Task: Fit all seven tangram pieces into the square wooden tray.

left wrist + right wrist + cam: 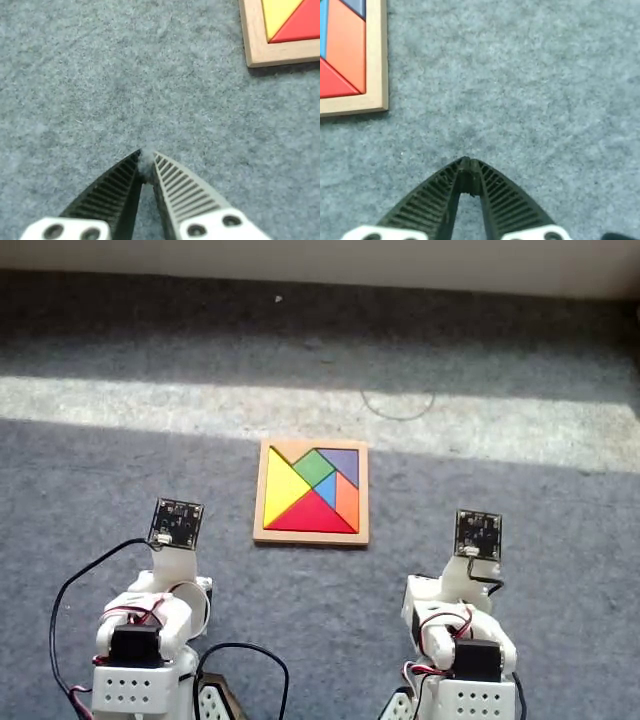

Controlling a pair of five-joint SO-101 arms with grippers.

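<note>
1. We see the wooden tray (310, 538) mid-surface (520, 570), away from every edge, with the pieces (285, 490) filling it (yellow and red are the largest).
2. The left pincer (146, 156) has its tips together, near the tray's corner.
3. The right pincer (465, 162) is likewise closed.

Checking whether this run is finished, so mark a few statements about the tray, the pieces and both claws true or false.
1. The wooden tray lies on the grey mat ahead of both arms. True.
2. One piece lies loose on the mat. False: the coloured pieces all lie inside the tray, filling it.
3. The red triangle sits along the tray's side nearest the arms. True.
4. The left claw is wide open. False: it is shut and empty.
5. The right claw is shut, holding nothing. True.
</note>
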